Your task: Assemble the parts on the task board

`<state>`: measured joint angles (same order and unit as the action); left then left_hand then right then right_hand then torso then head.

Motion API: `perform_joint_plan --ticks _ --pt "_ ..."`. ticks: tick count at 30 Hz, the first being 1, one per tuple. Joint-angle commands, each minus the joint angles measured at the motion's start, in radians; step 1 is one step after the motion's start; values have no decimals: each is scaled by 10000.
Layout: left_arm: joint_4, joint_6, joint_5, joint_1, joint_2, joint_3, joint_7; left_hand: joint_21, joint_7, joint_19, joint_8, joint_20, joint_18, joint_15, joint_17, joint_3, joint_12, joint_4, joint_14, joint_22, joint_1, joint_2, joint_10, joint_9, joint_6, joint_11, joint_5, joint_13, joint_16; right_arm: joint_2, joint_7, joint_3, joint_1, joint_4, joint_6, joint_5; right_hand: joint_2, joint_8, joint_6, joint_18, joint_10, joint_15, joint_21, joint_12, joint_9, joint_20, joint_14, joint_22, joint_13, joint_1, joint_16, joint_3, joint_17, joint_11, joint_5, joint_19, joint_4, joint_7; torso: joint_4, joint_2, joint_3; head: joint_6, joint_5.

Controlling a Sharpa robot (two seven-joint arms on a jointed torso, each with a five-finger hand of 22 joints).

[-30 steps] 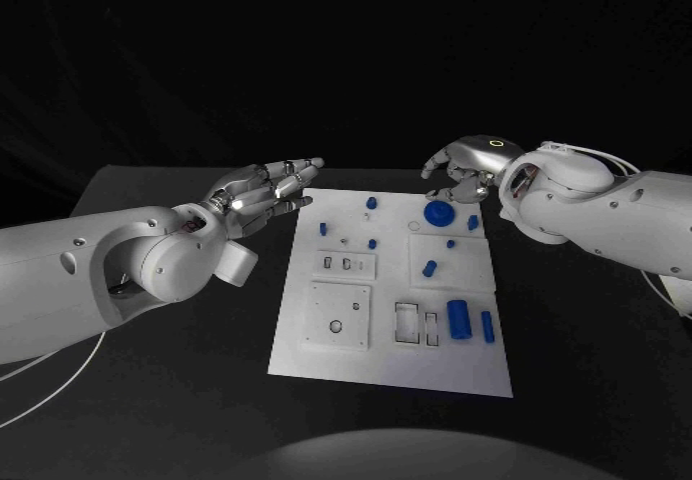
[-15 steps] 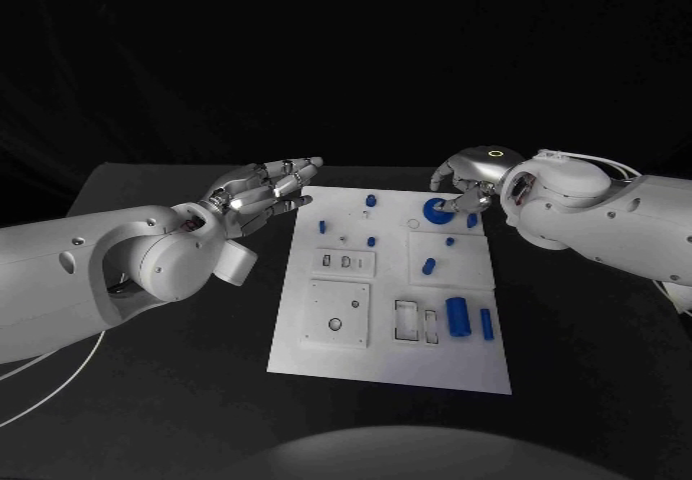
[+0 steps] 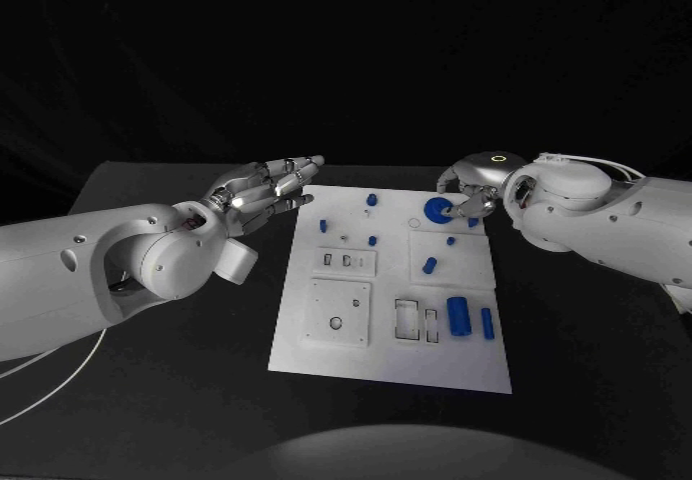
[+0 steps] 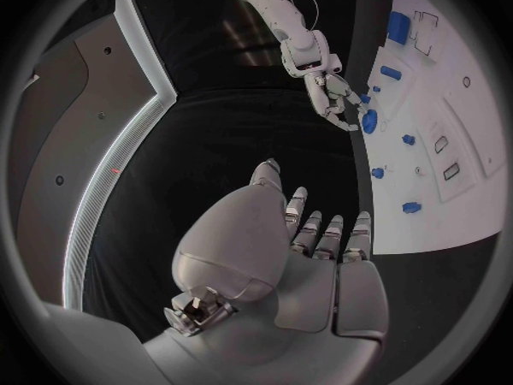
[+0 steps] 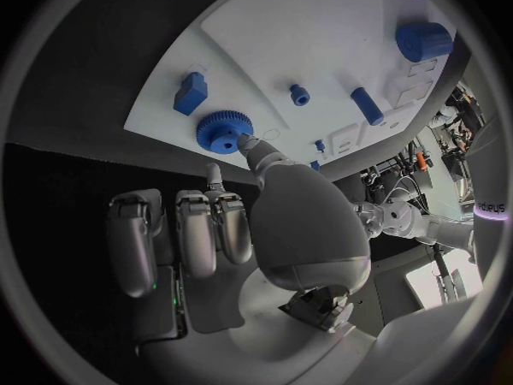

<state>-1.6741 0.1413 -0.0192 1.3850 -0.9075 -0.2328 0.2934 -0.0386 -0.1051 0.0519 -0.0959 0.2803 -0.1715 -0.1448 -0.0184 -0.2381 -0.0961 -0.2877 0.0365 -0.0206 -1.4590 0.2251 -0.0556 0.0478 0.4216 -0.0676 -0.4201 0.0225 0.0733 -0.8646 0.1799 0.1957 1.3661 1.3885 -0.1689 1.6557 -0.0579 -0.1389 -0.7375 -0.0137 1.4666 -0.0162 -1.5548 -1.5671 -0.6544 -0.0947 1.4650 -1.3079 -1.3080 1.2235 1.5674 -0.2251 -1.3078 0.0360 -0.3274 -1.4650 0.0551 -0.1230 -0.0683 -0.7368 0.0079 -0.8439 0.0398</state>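
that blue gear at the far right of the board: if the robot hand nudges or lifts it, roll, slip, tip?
Blue gear lies flat on the task board, so it should slide, not roll or tip. Toothed rim likely gives the right robot hand grip. Looks rigid and probably light.

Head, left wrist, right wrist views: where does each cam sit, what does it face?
Head view: on the head, looking down at the white task board; both arms enter from the sides.
Left wrist view: behind the left hand, which hangs beside the board's edge, holding nothing.
Right wrist view: behind the right hand, a fingertip at the blue toothed gear.
Shared: all three views show the gear and the board.
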Motion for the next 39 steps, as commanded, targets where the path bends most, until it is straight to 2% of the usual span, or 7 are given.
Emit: perform_joint_plan --ticks 1,12,17,25,28,34,39 --pt "-10 -213 -39 1 19 7 85 -38 -56 17 -67 82 -89 -50 -9 39 -44 19 16 -15 -126 3 2 12 -13 -101 -56 13 31 0 176 2 -18 -15 391 203 -2 -13 68 77 1042 87 15 -37 -43 -82 1057 -2547 -2628 -95 34 19 -2630 68 -61 -882 -54 -5 -1 3 0 -4 1" --pt "-1 -235 -39 -1 25 7 77 -43 -58 24 -69 83 -88 -62 -11 38 -50 18 21 -17 -129 3 -1 12 -14 -104 -56 14 39 80 160 3 -106 -162 477 192 31 -144 33 70 1042 104 35 -37 -280 -100 1057 -2539 -2628 -117 34 -12 -2630 83 -140 -862 -73 -22 -5 -4 1 12 4" --pt "3 -251 -39 -2 24 7 67 -43 -58 24 -69 83 -88 -62 -11 38 -50 18 21 -17 -129 3 -1 12 -14 -104 -56 14 39 145 108 4 -139 -246 384 173 88 -281 -34 72 1042 100 31 -37 -539 -105 1057 -2542 -2628 -105 34 -119 -2630 72 -487 -867 -120 2 -6 -6 8 7 -2" --pt "3 -279 -39 -2 28 7 43 -49 -64 31 -71 86 -87 -79 -14 36 -60 14 32 -20 -131 3 -6 11 -20 -110 -57 15 59 287 35 3 -191 -452 212 138 123 -248 -46 73 1042 90 28 -37 -531 -101 1057 -2544 -2628 -164 34 -177 -2630 59 -572 -871 -84 17 -11 -12 5 -30 -5" --pt "1 -290 -39 -2 28 7 31 -51 -67 34 -71 87 -87 -83 -17 36 -62 14 39 -20 -131 3 -8 12 -20 -112 -57 16 71 328 26 3 -218 -502 139 133 90 -170 -79 69 1042 71 38 -37 -471 -88 1057 -2540 -2628 -277 34 -184 -2630 33 -99 -861 -33 46 -5 -14 7 -53 -25" --pt "10 -315 -39 -3 35 7 0 -51 -71 34 -73 89 -86 -93 -21 34 -66 12 50 -20 -131 4 -11 12 -20 -117 -55 17 87 378 48 3 -260 -545 96 133 46 -170 -185 63 1042 52 58 -37 -479 -71 1057 -2531 -2628 -390 34 -142 -2630 15 239 -843 20 75 3 -8 4 -82 -33" --pt "22 -331 -39 -3 38 7 -17 -51 -75 35 -74 90 -86 -100 -23 33 -68 11 57 -20 -131 3 -12 11 -23 -121 -55 17 97 390 88 3 -275 -557 124 169 -86 -123 -165 50 1042 39 98 -37 -503 -55 1057 -2514 -2628 -623 34 43 -2630 8 884 -806 137 75 -4 -5 9 -98 -32"
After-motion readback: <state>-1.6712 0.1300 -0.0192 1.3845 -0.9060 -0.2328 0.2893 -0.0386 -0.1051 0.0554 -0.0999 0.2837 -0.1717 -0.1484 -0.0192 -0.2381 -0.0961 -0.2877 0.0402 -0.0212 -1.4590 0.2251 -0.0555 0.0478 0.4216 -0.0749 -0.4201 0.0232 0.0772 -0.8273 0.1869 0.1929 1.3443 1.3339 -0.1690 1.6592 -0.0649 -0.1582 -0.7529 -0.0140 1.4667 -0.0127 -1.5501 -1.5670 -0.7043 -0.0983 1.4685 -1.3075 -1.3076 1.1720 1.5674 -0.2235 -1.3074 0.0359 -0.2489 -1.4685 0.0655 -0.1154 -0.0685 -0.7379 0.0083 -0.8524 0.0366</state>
